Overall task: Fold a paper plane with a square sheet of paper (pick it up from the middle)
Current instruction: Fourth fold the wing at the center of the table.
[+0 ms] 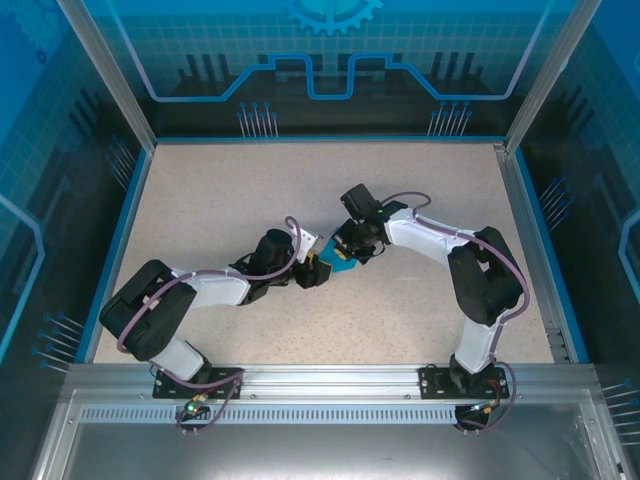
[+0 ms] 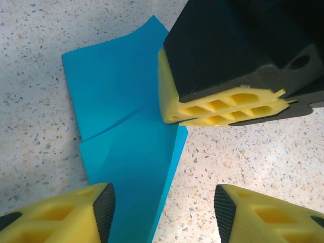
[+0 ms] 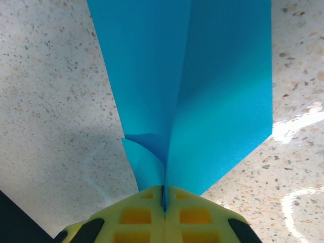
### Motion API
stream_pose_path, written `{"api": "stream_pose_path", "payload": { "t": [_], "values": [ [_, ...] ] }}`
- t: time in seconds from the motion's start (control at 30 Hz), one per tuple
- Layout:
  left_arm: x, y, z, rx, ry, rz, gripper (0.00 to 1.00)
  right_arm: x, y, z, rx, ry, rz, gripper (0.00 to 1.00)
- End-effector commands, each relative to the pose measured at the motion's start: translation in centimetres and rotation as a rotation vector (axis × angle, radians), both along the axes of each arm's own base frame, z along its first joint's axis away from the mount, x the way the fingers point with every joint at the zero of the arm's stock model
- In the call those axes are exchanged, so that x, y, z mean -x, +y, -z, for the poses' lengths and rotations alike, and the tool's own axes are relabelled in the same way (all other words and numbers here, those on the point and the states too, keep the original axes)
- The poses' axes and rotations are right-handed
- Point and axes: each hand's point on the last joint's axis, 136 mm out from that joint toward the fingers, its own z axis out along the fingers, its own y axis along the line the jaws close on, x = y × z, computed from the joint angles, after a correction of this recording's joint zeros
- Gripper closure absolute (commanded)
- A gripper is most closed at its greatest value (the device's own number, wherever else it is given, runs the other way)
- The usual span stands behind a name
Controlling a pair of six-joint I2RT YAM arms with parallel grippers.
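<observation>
Hands meet at the middle of the bench (image 1: 250, 190) in the top view, where I see the left hand (image 1: 318, 270) and right hand (image 1: 352, 246) either side of the creased turquoise paper (image 1: 343, 266). From the left wrist, my left fingers stand moderately apart above the paper's near edge, gripping nothing. From the right wrist, the right hand is pinched tight on the paper's centre fold.

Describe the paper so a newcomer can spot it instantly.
Start at the speckled beige table, then go to its middle, where the left gripper and right gripper meet. The paper sits there, pinched in the shut right gripper. It is thin, creased and turquoise-blue, unlike the yellow-and-black fingers around it.
</observation>
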Motion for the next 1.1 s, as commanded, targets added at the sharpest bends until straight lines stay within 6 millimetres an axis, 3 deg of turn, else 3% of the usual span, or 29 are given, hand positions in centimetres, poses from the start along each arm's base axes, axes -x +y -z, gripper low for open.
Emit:
{"api": "stream_pose_path", "payload": {
  "t": [0.0, 0.3, 0.77, 0.9, 1.07],
  "values": [
    [-0.3, -0.8, -0.1, -0.005, -0.081, 0.056, 0.46, 0.1, -0.2, 0.0, -0.007, 0.057, 0.018, 1.00],
    [-1.2, -1.1, 1.1, -0.030, -0.126, 0.062, 0.63, 0.4, 0.4, 0.5, -0.036, 0.102, 0.003, 1.00],
    [-1.4, -0.9, 2.1, -0.058, -0.135, 0.059, 0.79, 0.1, 0.6, 0.3, -0.084, 0.132, 0.000, 1.00],
    [-1.4, -0.8, 2.4, -0.066, -0.125, 0.057, 0.86, -0.4, 0.0, -0.3, -0.087, 0.107, -0.002, 0.82],
    [-1.2, -1.1, 2.2, -0.028, -0.089, 0.049, 0.88, -1.0, -1.4, -1.5, -0.063, 0.044, -0.032, 0.49]
  ]
}}
